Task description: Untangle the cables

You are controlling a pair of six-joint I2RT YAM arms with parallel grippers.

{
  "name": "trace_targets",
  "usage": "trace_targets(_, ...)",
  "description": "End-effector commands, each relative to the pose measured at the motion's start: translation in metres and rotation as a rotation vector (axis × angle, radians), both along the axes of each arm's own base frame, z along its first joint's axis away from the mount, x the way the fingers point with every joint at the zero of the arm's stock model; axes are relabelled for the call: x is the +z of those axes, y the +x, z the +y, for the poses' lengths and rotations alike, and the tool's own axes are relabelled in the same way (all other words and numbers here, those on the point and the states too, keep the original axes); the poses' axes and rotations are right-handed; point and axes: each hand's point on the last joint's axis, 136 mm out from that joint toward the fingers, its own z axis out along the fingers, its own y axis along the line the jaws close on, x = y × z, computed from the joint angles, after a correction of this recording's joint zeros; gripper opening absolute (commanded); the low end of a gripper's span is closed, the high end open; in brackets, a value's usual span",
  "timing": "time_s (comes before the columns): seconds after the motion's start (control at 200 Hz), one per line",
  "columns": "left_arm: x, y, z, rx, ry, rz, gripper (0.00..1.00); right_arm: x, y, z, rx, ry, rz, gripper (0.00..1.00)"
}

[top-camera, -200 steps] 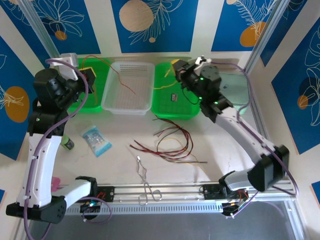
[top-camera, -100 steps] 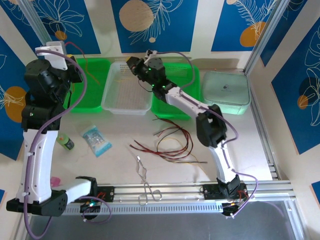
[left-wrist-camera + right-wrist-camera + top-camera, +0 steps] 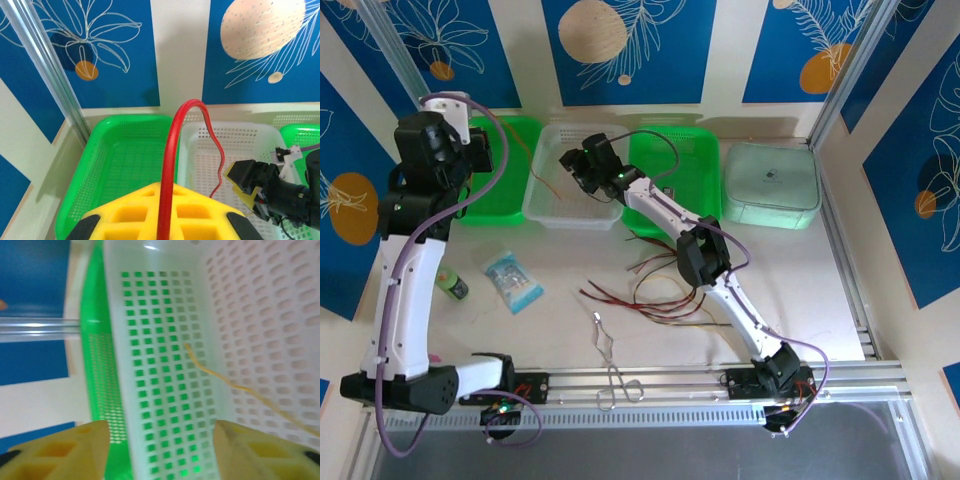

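Blue leaf-print panels [image 3: 660, 60] stand behind the bench [image 3: 800, 280], where the left claw [image 3: 161, 200] is pressed together on a red cable [image 3: 172, 135]. The cable arches up and drops over the white basket [image 3: 250, 145], just beside the left green basket [image 3: 125, 165]. The right claw [image 3: 160, 440] hangs spread over that white basket with a yellow-orange wire [image 3: 225, 382] lying inside, while farther out the other cables [image 3: 660, 290] lie looped on the bench before the right green basket [image 3: 695, 165], a pale lidded box [image 3: 770, 185] beside it.
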Motion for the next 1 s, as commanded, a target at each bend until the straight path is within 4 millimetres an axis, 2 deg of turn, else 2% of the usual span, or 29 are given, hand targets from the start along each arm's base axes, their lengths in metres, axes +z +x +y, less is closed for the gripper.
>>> trace_targets(0.0,0.026,-0.007,0.017,0.068,0.048,-0.051,0.00,0.053,-0.007,-0.015,-0.029,0.013,-0.024,0.67)
trace_targets(0.225,0.042,-0.004,0.027,0.112,0.125,-0.081,0.00,0.103,-0.018,-0.029,0.004,0.037,-0.062,0.83)
trace_targets(0.36,0.042,0.006,0.032,0.137,0.172,-0.078,0.00,0.139,-0.030,-0.036,0.036,0.045,-0.110,0.84)
trace_targets(0.585,0.046,0.038,0.038,0.164,0.286,-0.121,0.00,0.194,-0.058,-0.050,0.097,0.088,-0.205,0.83)
trace_targets(0.64,0.045,0.044,0.046,0.208,0.327,-0.112,0.00,0.202,-0.065,-0.056,0.117,0.090,-0.221,0.83)
trace_targets(0.765,0.041,0.058,0.058,0.260,0.359,-0.079,0.00,0.206,-0.072,-0.078,0.139,0.110,-0.197,0.82)
trace_targets(0.865,0.040,0.067,0.062,0.269,0.353,-0.076,0.00,0.211,-0.077,-0.102,0.129,0.133,-0.198,0.81)
trace_targets(0.996,0.028,0.081,0.075,0.276,0.296,-0.045,0.00,0.218,-0.085,-0.137,0.098,0.133,-0.214,0.81)
